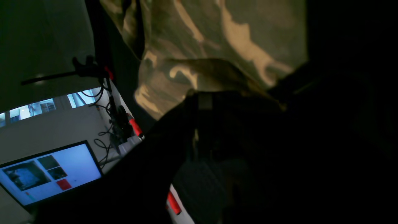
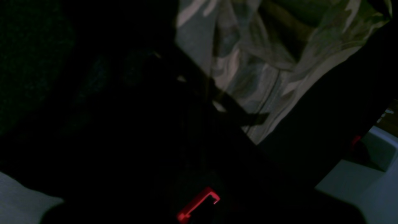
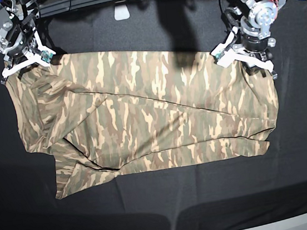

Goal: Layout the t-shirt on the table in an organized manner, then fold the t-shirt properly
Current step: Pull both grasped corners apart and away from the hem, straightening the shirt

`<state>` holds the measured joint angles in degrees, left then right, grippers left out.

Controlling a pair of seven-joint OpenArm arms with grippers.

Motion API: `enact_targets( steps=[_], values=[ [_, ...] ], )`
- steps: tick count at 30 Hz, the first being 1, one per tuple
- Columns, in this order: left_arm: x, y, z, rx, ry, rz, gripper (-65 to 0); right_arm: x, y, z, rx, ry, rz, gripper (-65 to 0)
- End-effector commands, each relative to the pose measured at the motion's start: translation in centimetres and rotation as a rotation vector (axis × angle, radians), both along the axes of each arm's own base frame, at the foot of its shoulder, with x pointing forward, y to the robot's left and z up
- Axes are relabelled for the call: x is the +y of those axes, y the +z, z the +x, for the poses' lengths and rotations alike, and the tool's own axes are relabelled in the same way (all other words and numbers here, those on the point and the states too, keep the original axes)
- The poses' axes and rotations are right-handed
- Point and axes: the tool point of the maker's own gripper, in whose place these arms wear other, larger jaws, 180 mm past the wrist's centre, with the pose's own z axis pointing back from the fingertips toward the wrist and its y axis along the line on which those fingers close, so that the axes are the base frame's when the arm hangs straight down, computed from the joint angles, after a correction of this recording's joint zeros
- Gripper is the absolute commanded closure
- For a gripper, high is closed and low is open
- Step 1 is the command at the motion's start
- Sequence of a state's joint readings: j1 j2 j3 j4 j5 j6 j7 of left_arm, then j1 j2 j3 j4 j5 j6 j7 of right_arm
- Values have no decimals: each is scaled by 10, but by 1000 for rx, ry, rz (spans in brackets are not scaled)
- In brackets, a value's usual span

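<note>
My left pincer is clenched on the far right corner of the t-shirt, at the top edge of the cloth as the base view shows it. My right pincer is clamped tight at the shirt's far left corner; the cloth meets it there, though I cannot make out for certain whether fabric sits between the tips. The shirt lies spread across the middle of the black worktop, its long top edge running between my two pincers, with slanting creases and a folded flap at the lower left. Both wrist views are very dark: my own fingers are mere black shapes against camouflage cloth. A lit screen shows beside the worktop, cut off by the edge.
</note>
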<state>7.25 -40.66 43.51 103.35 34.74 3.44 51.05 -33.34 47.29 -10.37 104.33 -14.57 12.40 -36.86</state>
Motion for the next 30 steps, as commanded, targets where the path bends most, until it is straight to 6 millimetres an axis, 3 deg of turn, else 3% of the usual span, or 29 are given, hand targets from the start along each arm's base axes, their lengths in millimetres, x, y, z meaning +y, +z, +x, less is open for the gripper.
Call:
enact_targets(
  steps=[1, 6, 9, 11, 14, 19, 30],
  values=[
    [2, 12, 9, -48, -1, 5, 0, -3, 9, 9, -33, 11, -12, 0],
    [-3, 12, 9, -56, 20, 6, 0, 17, 21, 12, -64, 49, 26, 0],
    [8, 20, 12, -96, 49, 86, 0, 26, 28, 0, -47, 102, 29, 0],
    [14, 22, 11, -100, 65, 112, 0, 20, 30, -11, -21, 152, -26, 0],
    [17, 18, 6, -79, 67, 116, 0, -7, 32, -28, 28, 167, -158, 0],
    [22, 6, -15, -35, 74, 147, 0, -28, 44, -32, 7, 193, -269, 0],
    [37, -5, -48, 15, 105, 220, 0, -27, 48, -27, -21, 203, -282, 0]
  ],
)
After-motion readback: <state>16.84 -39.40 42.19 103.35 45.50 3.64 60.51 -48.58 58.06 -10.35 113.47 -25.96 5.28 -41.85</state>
